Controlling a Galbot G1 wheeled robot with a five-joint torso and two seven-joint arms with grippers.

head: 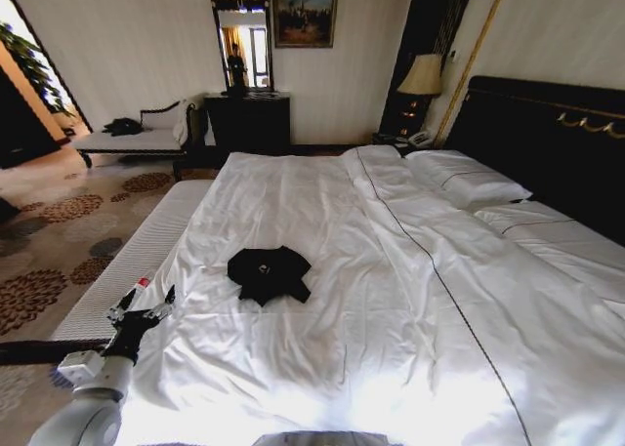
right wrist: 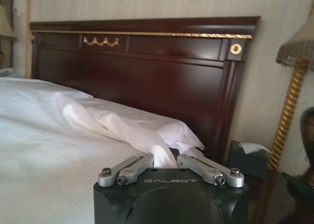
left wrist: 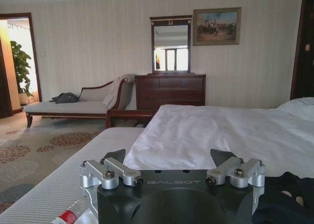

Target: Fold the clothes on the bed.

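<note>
White bed [head: 322, 368] bears the bunched black T-shirt [head: 269, 273]; left end effector [head: 144, 309], fingers apart, should pinch one hem edge low, right end effector [right wrist: 167, 158] nearly together by the headboard [right wrist: 147, 62].

The T-shirt [head: 269, 273] lies bunched on the bed [head: 391, 300], toward its left side, well short of the pillows [head: 467, 181] by the headboard [head: 547, 139]. Left pincer [head: 145, 309] hovers at the bed's left edge, a small bottle [head: 140, 285] just beside it.
</note>
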